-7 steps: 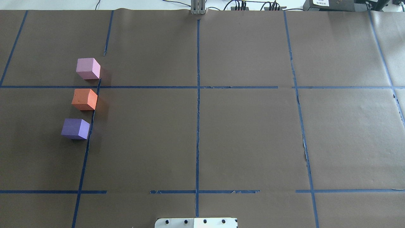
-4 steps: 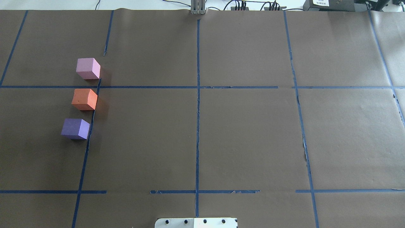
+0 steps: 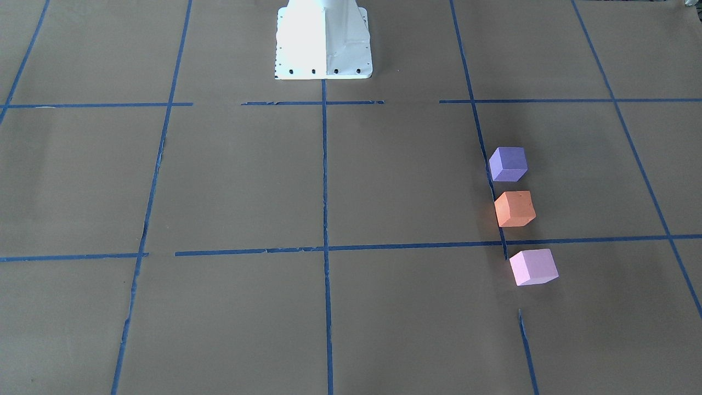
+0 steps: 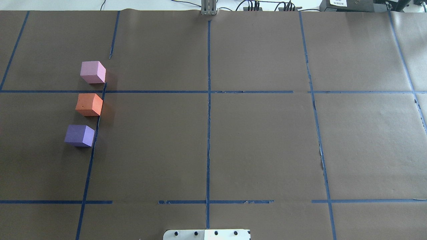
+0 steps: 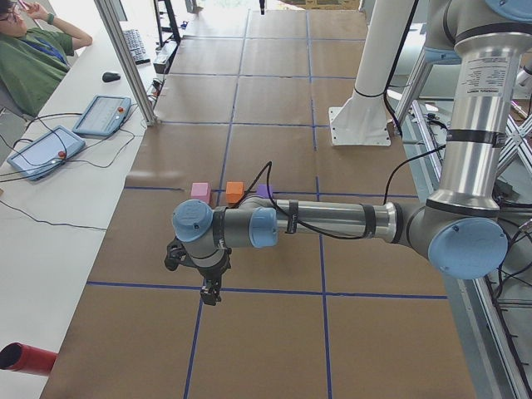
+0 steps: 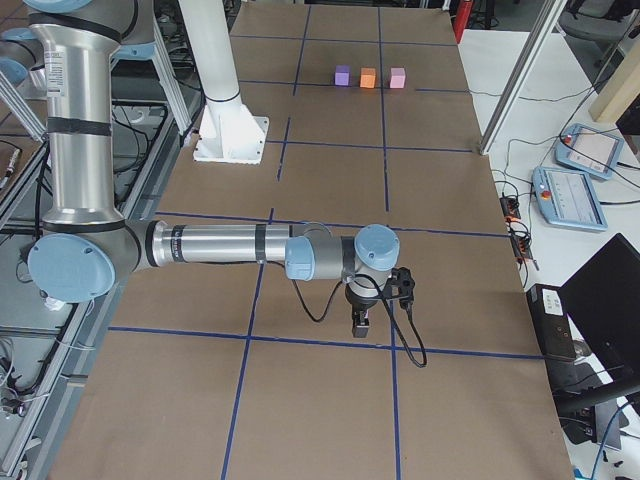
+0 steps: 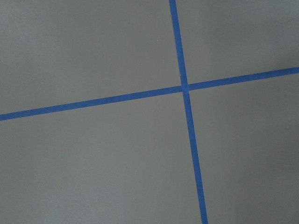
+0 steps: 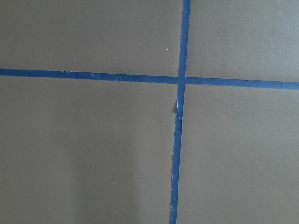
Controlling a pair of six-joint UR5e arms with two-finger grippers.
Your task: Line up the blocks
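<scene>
Brown paper (image 4: pixel 260 140), seen overhead, is unchanged from the earlier pictures: pink block (image 4: pixel 92 72), orange block (image 4: pixel 88 104) and purple block (image 4: pixel 79 135) lie spaced in a line on the robot's left, so the task is judged done. From the left end, the left gripper (image 5: pixel 208 291) is held downward on a level arm, well apart from them. From the right end, the right gripper (image 6: pixel 362 322) is seemingly held likewise. Whether the fingers are open cannot be told.

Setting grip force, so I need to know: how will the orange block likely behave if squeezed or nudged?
The orange block looks matte and foam-like, so it is probably light and slightly squashy. Its flat faces suggest it would slide, not roll. A nudge along the row might bump the purple block or pink block.
</scene>
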